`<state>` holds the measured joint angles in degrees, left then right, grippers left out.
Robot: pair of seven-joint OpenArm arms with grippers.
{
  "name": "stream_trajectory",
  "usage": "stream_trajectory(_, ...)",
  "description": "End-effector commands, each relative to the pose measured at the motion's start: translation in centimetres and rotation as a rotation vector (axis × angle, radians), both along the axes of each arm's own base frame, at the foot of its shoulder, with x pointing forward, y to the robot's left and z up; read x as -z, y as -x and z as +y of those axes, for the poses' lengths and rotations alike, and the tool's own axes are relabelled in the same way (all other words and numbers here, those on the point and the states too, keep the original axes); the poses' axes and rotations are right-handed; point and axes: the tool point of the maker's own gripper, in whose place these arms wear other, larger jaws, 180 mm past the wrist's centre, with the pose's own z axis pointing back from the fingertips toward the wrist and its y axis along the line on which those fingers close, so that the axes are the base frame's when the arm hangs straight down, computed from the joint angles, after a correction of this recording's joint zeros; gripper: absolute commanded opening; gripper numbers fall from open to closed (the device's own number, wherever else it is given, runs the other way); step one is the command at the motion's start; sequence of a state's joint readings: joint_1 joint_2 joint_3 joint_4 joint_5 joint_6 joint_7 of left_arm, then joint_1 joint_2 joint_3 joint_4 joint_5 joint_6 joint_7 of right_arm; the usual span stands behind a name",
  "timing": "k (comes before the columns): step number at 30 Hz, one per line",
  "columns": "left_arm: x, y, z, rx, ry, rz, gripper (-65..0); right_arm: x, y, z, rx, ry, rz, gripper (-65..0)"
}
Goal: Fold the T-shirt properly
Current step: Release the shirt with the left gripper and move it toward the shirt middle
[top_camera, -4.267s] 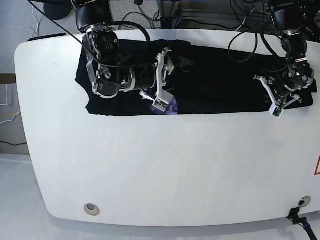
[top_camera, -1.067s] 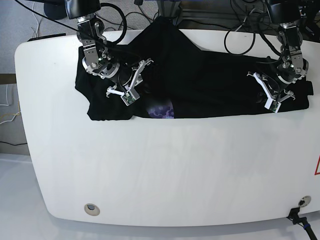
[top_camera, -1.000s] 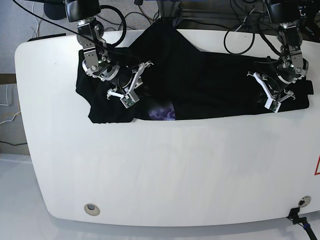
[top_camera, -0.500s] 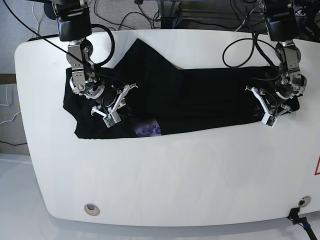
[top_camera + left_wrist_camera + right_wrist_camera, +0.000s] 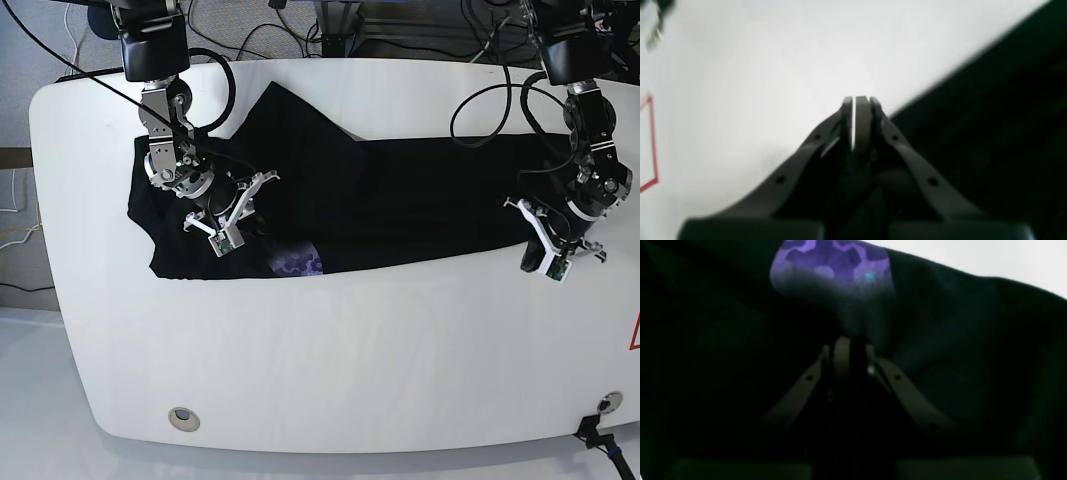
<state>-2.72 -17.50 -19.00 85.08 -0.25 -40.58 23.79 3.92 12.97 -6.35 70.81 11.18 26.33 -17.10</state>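
Observation:
The black T-shirt (image 5: 400, 200) lies in a long crumpled band across the far half of the white table (image 5: 330, 350). A patch of purple print (image 5: 298, 263) shows at its near edge. On the left of the base view, my right gripper (image 5: 228, 225) rests on the shirt beside the print. The right wrist view shows that gripper (image 5: 850, 340) shut on bunched black fabric (image 5: 957, 356) just below the print (image 5: 833, 266). My left gripper (image 5: 552, 262) is at the shirt's right end. In the left wrist view it (image 5: 856, 99) is shut over bare table with nothing between its fingers, and the shirt (image 5: 990, 116) lies to its right.
Red marking (image 5: 634, 330) sits at the table's right edge. There is a round hole (image 5: 182, 417) near the front left and a cable fitting (image 5: 600, 440) at the front right. Cables (image 5: 400, 40) hang behind the far edge.
Over the last second my right gripper dragged the shirt left and nearer. My left gripper then slid off the right end toward the front.

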Motion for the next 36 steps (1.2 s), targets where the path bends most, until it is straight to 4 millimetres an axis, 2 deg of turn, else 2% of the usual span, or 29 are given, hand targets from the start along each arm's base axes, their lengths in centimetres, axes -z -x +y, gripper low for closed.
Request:
stream_trajectory(1, -1.9, -0.1, 2.7, -0.061, -0.058, -0.015, -65.0, 3.0, 2.0, -1.9, -0.005, 0.144, 0.13, -65.0)
stream_trajectory(3, -1.8, 0.8, 4.8, -0.128, -0.089, 0.036, -65.0, 3.1, 2.1, -1.9, -0.006, 0.144, 0.132, -65.0)
stream_trajectory(4, -1.6, 1.3, 5.8, -0.162, -0.102, 0.066, -60.9, 3.1, 2.2, -1.9, -0.006, 0.144, 0.133, -65.0)
stream_trajectory(5, -1.2, 2.2, 7.2, -0.211, -0.111, 0.106, -48.7, 3.1, 2.2, -1.9, -0.006, 0.144, 0.133, -65.0)
stream_trajectory(8, -1.4, 4.6, 11.0, -0.358, -0.057, 0.155, -20.4, 3.2, 2.2, -1.9, -0.006, 0.144, 0.135, -65.0)
stream_trajectory(10, -1.1, 6.4, 12.8, -0.434, -0.012, 0.214, -5.4, 3.2, 2.3, -1.9, -0.006, 0.144, 0.136, -65.0)
stream_trajectory(11, -1.3, 7.2, 13.8, -0.463, -0.011, 0.245, -0.4, 3.2, 2.3, -1.9, -0.006, 0.144, 0.136, -65.0)
stream_trajectory(15, -2.0, 8.4, 15.0, -0.493, 0.054, 0.269, 0.0, 3.2, 2.3, -1.2, -0.01, 0.135, 0.136, -65.0)
stream_trajectory(17, -1.7, 8.9, 15.0, -0.498, 0.074, 0.279, 0.0, 3.2, 2.3, -1.1, -0.011, 0.134, 0.136, -65.0)
stream_trajectory(26, 4.1, 10.6, 14.1, -0.516, 0.251, 0.418, 0.0, 3.3, 2.4, -1.0, -0.011, 0.132, 0.138, -65.0)
stream_trajectory(31, 5.4, 11.0, 13.6, -0.519, 0.284, 0.449, 0.0, 3.3, 2.4, -1.1, -0.011, 0.134, 0.138, -65.0)
stream_trajectory(33, 6.0, 10.9, 12.6, -0.509, 0.298, 0.461, 0.0, 3.3, 2.4, -1.1, -0.012, 0.133, 0.138, -65.0)
stream_trajectory(36, 6.1, 9.9, 11.6, -0.468, 0.294, 0.438, 0.0, 3.3, 2.4, -1.1, -0.012, 0.133, 0.139, -65.0)
